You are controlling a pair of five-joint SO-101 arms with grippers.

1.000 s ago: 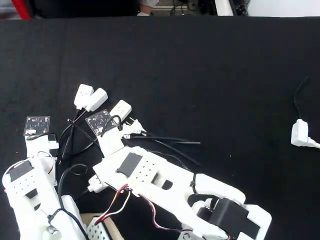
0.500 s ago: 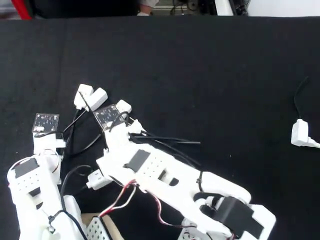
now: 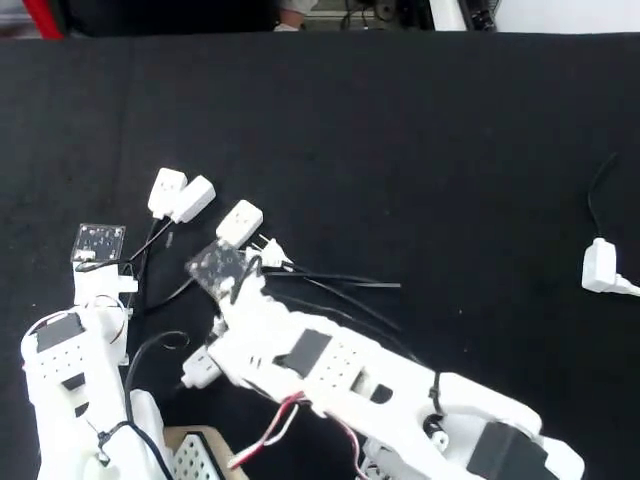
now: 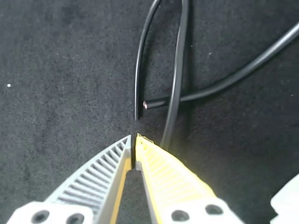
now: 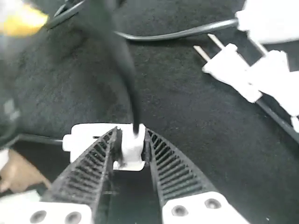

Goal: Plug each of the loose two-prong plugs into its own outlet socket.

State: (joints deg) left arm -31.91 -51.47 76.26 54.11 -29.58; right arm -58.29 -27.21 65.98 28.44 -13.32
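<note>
My right gripper (image 5: 131, 134) is shut on a small white plug (image 5: 131, 148) whose black cable runs up out of the fingers. Just beyond it lies a loose two-prong plug (image 5: 229, 63), prongs bare, near a white outlet block (image 5: 268, 18). In the high view that loose plug (image 3: 270, 254) lies beside an outlet (image 3: 240, 222), and two more outlets (image 3: 165, 190) (image 3: 196, 198) lie further left. The held plug shows beside the right arm (image 3: 310, 355) there. My left gripper (image 4: 134, 139) is shut just above the cloth, its tips short of a thin black cable end (image 4: 137, 114).
Black cables (image 3: 330, 282) cross the black cloth between the arms. Another white plug with a cable (image 3: 600, 265) lies at the far right. A cardboard piece (image 3: 200, 450) sits at the near edge between the arm bases. The left arm (image 3: 70, 365) stands at lower left.
The right arm has turned with its gripper almost in place, uncovering the outlet beside the loose plug. The left arm has edged forward and right. The cables between them have shifted.
</note>
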